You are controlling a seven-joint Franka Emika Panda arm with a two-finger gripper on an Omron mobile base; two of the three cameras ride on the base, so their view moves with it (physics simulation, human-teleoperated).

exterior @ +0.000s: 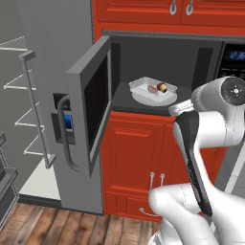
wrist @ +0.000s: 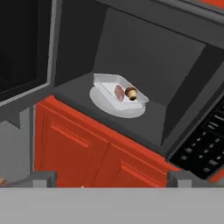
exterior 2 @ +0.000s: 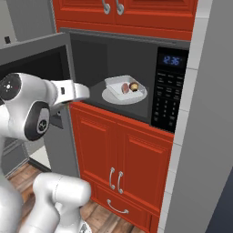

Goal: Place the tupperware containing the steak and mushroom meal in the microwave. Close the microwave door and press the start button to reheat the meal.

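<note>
The microwave [exterior: 143, 52] stands open, and its door [exterior: 91, 100] is swung out to the left. Inside, the translucent tupperware [exterior: 146, 86] rests on a pale round turntable plate [exterior: 143, 99]. It holds the reddish steak [exterior: 152, 89] and the brown mushroom [exterior: 162, 87]. The same tray [exterior 2: 124, 84] [wrist: 114, 87] lies at mid-cavity in the other views. My gripper [wrist: 111, 179] is open and empty, held in front of the cavity and clear of the tray. Its fingertips [wrist: 43, 177] sit wide apart. The black keypad [exterior 2: 169, 91] with a blue display is right of the cavity.
Red cabinet doors [exterior: 139, 158] lie below the microwave and red upper cabinets [exterior 2: 127, 11] above it. A tall grey fridge [exterior: 52, 57] with a bar handle [exterior: 36, 110] stands to the left, behind the open door. A grey wall panel [exterior 2: 205, 136] flanks the right side.
</note>
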